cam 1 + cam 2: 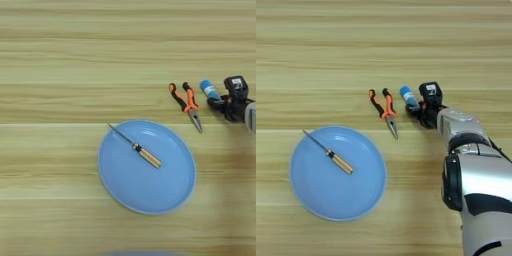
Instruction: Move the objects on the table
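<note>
On the table, right of middle: the tool sits at the near end of the blue tube, its black fingers around or against the tube's lower end; whether they have clenched on it I cannot tell.
Tube position: lying flat, white band near the far end, just right of the pliers, apart from them.
Pliers position: orange-and-black handles splayed toward the far side, nose pointing toward the near side, past the right of the blue plate, not touching it.
Screwdriver position: the screwdriver lies inside the plate, thin shaft toward the upper left rim, yellowish handle near the plate's middle.
Risk, roll: the tube is round; a glancing touch from a finger would likely send it rolling away across the table.
Risk, knock: the pliers lie close on the tube's left, so a leftward sweep could shove them.
Risk, slip: a hold at the very end of the tube may let it droop or pivot out when lifted.
Risk, plate: dropping the tube onto the plate could jolt the screwdriver or let the tube roll off the rim.
Count, tubes: one.
Count, pliers: one.
Count, screwdrivers: one.
Count, plates: one.
Count, tools in view: one.
</note>
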`<state>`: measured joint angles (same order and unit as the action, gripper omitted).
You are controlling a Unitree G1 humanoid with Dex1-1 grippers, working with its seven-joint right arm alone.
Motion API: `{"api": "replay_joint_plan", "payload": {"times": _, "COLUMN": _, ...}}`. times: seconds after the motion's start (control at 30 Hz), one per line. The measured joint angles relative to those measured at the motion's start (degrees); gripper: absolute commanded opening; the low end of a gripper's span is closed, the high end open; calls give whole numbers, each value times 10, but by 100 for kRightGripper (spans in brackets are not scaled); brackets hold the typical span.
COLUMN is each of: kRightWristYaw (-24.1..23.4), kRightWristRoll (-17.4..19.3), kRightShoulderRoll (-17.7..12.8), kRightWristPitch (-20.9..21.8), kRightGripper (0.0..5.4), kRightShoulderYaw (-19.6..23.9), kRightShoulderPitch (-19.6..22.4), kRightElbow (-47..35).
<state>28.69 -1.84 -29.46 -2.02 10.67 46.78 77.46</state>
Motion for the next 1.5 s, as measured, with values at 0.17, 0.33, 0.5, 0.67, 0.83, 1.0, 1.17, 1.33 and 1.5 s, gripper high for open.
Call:
{"api": "replay_joint_plan", "payload": {"times": 0.17, "kRightWristYaw": 5, "kRightWristRoll": 4, "kRightShoulderRoll": 0, "kRightWristPitch": 15, "kRightGripper": 140, "kRightShoulderYaw": 3, "kRightShoulderPitch": 1, "kRightElbow": -2}}
{"api": "replay_joint_plan", "payload": {"times": 0.33, "kRightWristYaw": 37, "kRightWristRoll": 9, "kRightShoulderRoll": 1, "kRightWristPitch": 33, "kRightGripper": 140, "kRightShoulderYaw": 3, "kRightShoulderPitch": 11, "kRightElbow": -23}}
{"api": "replay_joint_plan", "payload": {"times": 0.5, "kRightWristYaw": 87, "kRightWristRoll": 18, "kRightShoulderRoll": 9, "kRightWristPitch": 51, "kRightGripper": 140, "kRightShoulderYaw": -2, "kRightShoulderPitch": 13, "kRightElbow": -71}}
{"api": "replay_joint_plan", "payload": {"times": 0.67, "kRightWristYaw": 155, "kRightWristRoll": 42, "kRightShoulderRoll": 19, "kRightWristPitch": 48, "kRightGripper": 140, "kRightShoulderYaw": -8, "kRightShoulderPitch": -6, "kRightElbow": -172}}
{"api": "replay_joint_plan", "payload": {"times": 0.83, "kRightWristYaw": 200, "kRightWristRoll": 56, "kRightShoulderRoll": 29, "kRightWristPitch": 24, "kRightGripper": 140, "kRightShoulderYaw": -23, "kRightShoulderPitch": -59, "kRightElbow": -292}}
{"api": "replay_joint_plan", "payload": {"times": 1.0, "kRightWristYaw": 240, "kRightWristRoll": 67, "kRightShoulderRoll": 31, "kRightWristPitch": 12, "kRightGripper": 140, "kRightShoulderYaw": -42, "kRightShoulderPitch": -108, "kRightElbow": -395}}
{"api": "replay_joint_plan", "payload": {"times": 1.17, "kRightWristYaw": 277, "kRightWristRoll": 77, "kRightShoulderRoll": 32, "kRightWristPitch": 4, "kRightGripper": 140, "kRightShoulderYaw": -62, "kRightShoulderPitch": -147, "kRightElbow": -457}}
{"api": "replay_joint_plan", "payload": {"times": 1.33, "kRightWristYaw": 318, "kRightWristRoll": 80, "kRightShoulderRoll": 30, "kRightWristPitch": 3, "kRightGripper": 140, "kRightShoulderYaw": -80, "kRightShoulderPitch": -181, "kRightElbow": -500}}
{"api": "replay_joint_plan", "payload": {"times": 1.5, "kRightWristYaw": 354, "kRightWristRoll": 80, "kRightShoulderRoll": 25, "kRightWristPitch": 3, "kRightGripper": 140, "kRightShoulderYaw": -94, "kRightShoulderPitch": -204, "kRightElbow": -521}}
